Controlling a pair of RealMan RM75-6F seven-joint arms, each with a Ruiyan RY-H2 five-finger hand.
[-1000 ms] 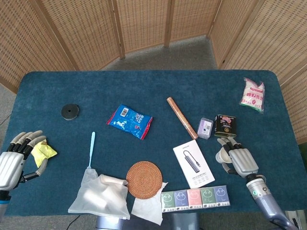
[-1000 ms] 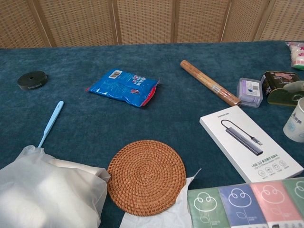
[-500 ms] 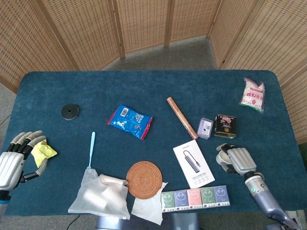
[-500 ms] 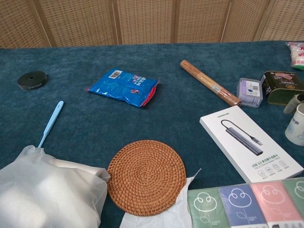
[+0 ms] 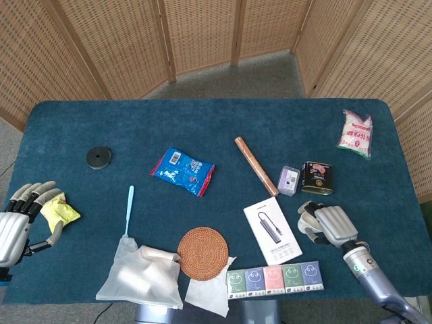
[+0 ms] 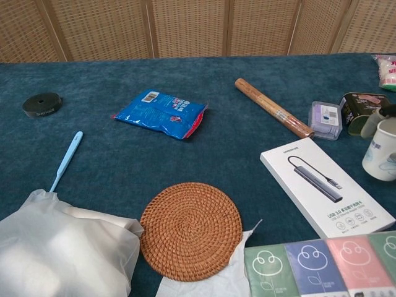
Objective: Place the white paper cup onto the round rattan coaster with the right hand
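Two risks: in the head view the right hand (image 5: 328, 225) grasps the white paper cup (image 5: 308, 219), well right of the round rattan coaster (image 5: 203, 252), beyond the white cardboard box (image 5: 273, 231) it could clip; in the chest view, squeezing could crush it.

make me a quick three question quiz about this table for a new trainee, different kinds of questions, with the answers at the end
1. True or false: the white paper cup already stands on the round rattan coaster.
2. Which object lies between the cup and the coaster? A) blue snack bag B) white adapter box C) black disc
3. Fill in: the left hand is beside a crumpled ______ item near the table's left edge.

Key
1. False. The right hand holds the cup at the right side of the table, apart from the bare coaster.
2. B, the white adapter box.
3. Yellow: the yellow item.
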